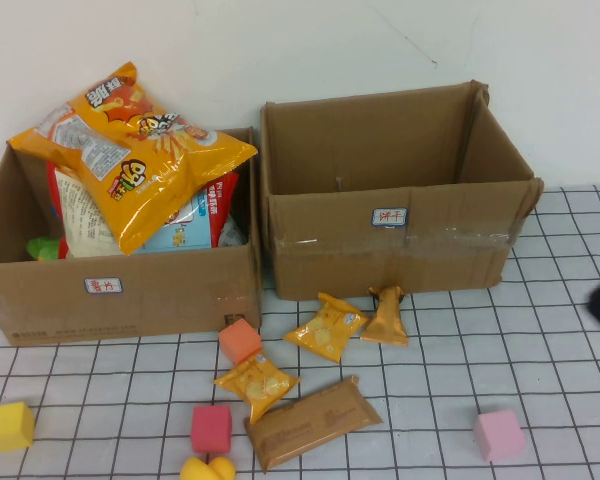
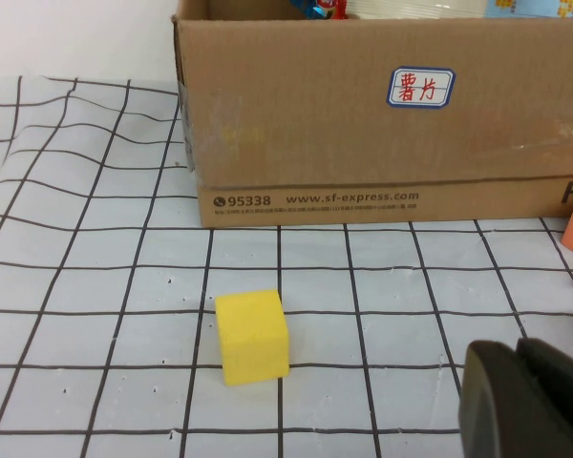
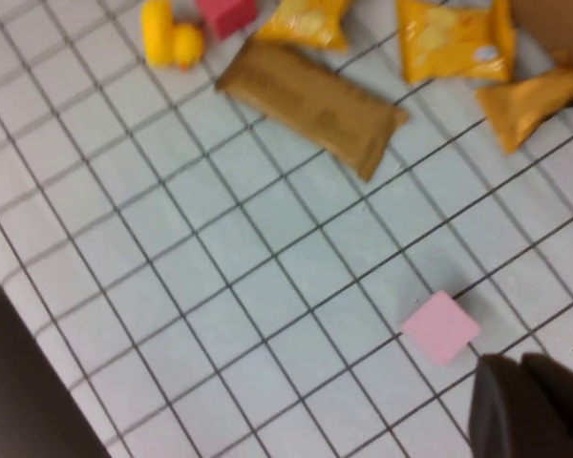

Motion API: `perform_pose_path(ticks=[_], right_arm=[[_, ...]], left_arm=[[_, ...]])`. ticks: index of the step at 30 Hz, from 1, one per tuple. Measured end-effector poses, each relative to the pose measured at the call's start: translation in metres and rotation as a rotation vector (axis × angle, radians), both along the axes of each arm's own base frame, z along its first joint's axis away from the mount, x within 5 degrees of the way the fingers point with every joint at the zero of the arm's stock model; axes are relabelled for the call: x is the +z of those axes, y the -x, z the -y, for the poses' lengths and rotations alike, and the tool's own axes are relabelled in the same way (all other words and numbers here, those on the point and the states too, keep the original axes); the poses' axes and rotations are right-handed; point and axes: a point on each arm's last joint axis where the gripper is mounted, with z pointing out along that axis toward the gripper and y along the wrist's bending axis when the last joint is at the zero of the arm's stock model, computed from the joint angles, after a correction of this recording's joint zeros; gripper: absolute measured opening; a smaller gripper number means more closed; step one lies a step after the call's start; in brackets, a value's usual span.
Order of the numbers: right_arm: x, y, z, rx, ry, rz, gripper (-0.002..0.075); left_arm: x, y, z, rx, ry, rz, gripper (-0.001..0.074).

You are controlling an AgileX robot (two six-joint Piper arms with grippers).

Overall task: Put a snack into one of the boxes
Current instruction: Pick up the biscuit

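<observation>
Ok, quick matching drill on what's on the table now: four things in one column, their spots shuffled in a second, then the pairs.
Things:
1. yellow cube
2. pink cube
3. brown packet
4. big orange bag

Places:
A. on top of the full left box
B. on the mat, near right
C. on the mat, in front of the left box's left end
D. flat on the mat, middle front, below the small orange packs

Pairs: 1-C, 2-B, 3-D, 4-A

The left claw is well above the table, away from the yellow cube; the right claw is high above the table, away from the pink cube.
</observation>
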Motion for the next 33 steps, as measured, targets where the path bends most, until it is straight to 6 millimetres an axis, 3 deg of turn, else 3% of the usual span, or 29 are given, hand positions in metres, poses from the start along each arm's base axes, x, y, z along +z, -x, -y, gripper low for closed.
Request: perform_pose_path(ticks=[11, 21, 28, 33], right_arm=[[-0.045, -0.036, -0.099, 0.066, 0.323, -0.081, -0.0001], [-0.089, -0.067, -0.184, 0.078, 0.379, -0.154, -0.0001], [-0.113, -0.089, -0.228, 0.052, 0.362, -0.164, -0.0001], [-0.127, -0.103, -0.246, 0.049, 0.329, -0.17, 0.0001]], left_arm=[[0.0, 0.0, 0.0, 0.0, 0.0, 0.0, -0.0001], [0.0, 0.0, 0.0, 0.0, 0.002, 0.0, -0.0001], [0.0, 0.0, 0.0, 0.0, 0.006, 0.0, -0.0001], [0.0, 0.0, 0.0, 0.0, 0.006, 0.0, -0.0001]])
